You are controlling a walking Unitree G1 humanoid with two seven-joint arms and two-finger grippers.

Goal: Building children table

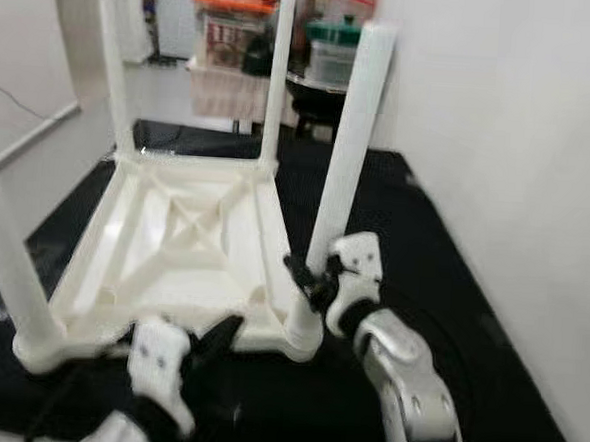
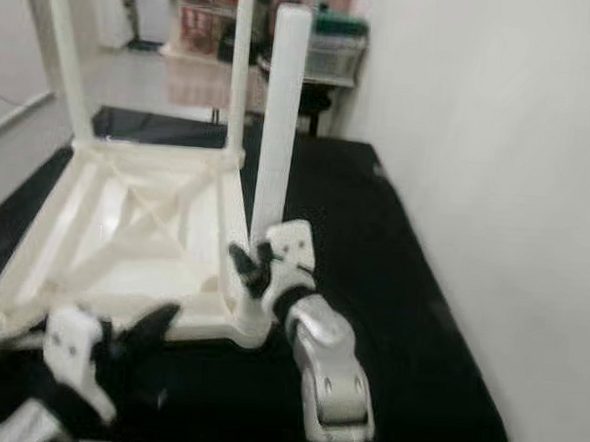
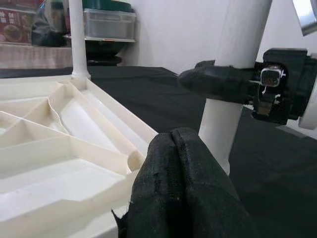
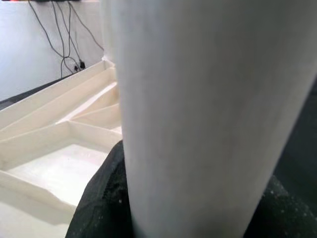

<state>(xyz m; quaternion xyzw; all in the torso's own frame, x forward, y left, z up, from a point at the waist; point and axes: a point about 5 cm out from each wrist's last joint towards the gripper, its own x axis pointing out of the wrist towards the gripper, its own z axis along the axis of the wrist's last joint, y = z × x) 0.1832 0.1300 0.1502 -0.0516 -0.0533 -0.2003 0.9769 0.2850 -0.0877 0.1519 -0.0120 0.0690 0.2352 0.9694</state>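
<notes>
Left eye view: upside-down white plastic children's table [image 1: 188, 245] at frame centre on black-covered table top [image 1: 443, 250]. Right gripper [image 1: 311, 280] clamped around near-right round white leg [image 1: 347, 154], low down. Left gripper [image 1: 218, 339] at lower centre, above table's near edge.

Left wrist view: black fingers [image 3: 183, 193] pressed together, holding nothing.

Right wrist view: leg between fingers.

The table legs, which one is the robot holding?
The near leg at the upturned table top's right corner. The right gripper clamps it low down; the other legs stand untouched.
</notes>
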